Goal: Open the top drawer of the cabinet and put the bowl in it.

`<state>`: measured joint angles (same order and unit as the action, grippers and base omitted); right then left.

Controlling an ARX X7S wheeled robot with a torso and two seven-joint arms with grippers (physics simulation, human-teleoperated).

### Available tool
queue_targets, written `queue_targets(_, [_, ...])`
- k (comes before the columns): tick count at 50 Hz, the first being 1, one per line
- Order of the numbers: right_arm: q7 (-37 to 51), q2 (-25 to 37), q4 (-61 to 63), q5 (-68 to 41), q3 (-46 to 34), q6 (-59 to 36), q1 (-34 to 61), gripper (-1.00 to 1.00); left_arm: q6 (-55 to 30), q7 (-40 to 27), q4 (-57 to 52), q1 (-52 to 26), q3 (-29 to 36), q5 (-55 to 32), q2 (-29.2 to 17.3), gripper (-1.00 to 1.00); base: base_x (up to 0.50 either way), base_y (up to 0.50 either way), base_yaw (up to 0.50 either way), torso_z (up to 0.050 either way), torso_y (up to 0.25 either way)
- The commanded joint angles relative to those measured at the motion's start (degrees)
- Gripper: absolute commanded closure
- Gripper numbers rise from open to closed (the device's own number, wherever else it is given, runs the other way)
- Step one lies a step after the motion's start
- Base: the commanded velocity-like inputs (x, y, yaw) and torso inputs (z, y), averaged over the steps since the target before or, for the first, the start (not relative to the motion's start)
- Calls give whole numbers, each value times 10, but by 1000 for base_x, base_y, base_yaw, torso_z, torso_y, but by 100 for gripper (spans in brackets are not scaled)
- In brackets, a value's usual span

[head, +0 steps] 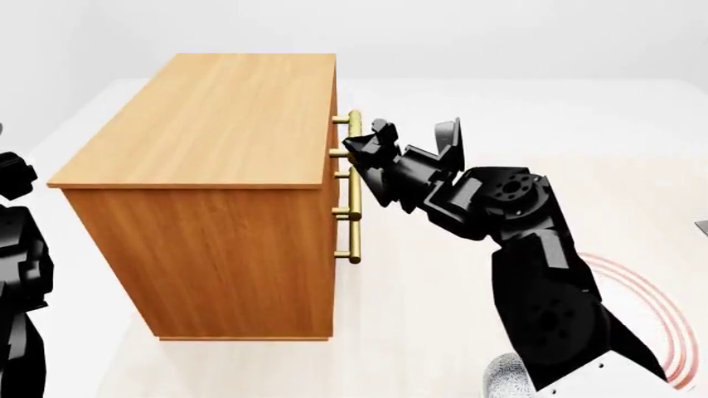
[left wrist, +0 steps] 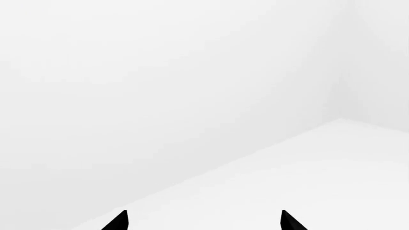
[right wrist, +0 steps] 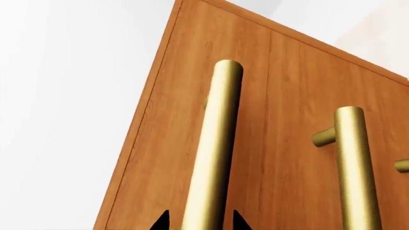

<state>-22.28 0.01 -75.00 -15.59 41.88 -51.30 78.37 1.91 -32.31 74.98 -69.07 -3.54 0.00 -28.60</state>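
Note:
The cabinet [head: 210, 124] stands at the left in the head view, its drawer fronts facing right and all shut. My right gripper [head: 356, 148] reaches the brass handle [right wrist: 214, 143] of the top drawer [right wrist: 255, 120]. In the right wrist view its open jaws [right wrist: 200, 221] straddle the bar, a narrow gap on each side. The bowl [head: 509, 377], grey speckled, shows only partly at the bottom edge under my right arm. My left gripper [left wrist: 204, 221] is open, holds nothing and faces a bare white surface.
A white plate with red rings [head: 652, 319] lies on the floor at the right, partly behind my right arm. Two lower brass handles [right wrist: 355, 167] sit beside the gripped-around one. My left arm [head: 16, 249] hangs at the left edge, beside the cabinet.

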Motion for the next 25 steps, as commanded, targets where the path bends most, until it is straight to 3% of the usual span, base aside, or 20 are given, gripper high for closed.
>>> queue_targets(1, [2,0,0,-21,-29,3,-1,100,0,1,0,0,0,0,0,-100,0,0,0,0,0])
queue_targets(13, [3,0,0,-33,-53,-3,-3,100,1,-1,0,0,1,0,0,-100,0,0,0,0,0])
queue_targets(25, [-19,0,0,100,57,0,15,100,-3,-3,0,-4,2,1,2,-100,0,0,0,0,1])
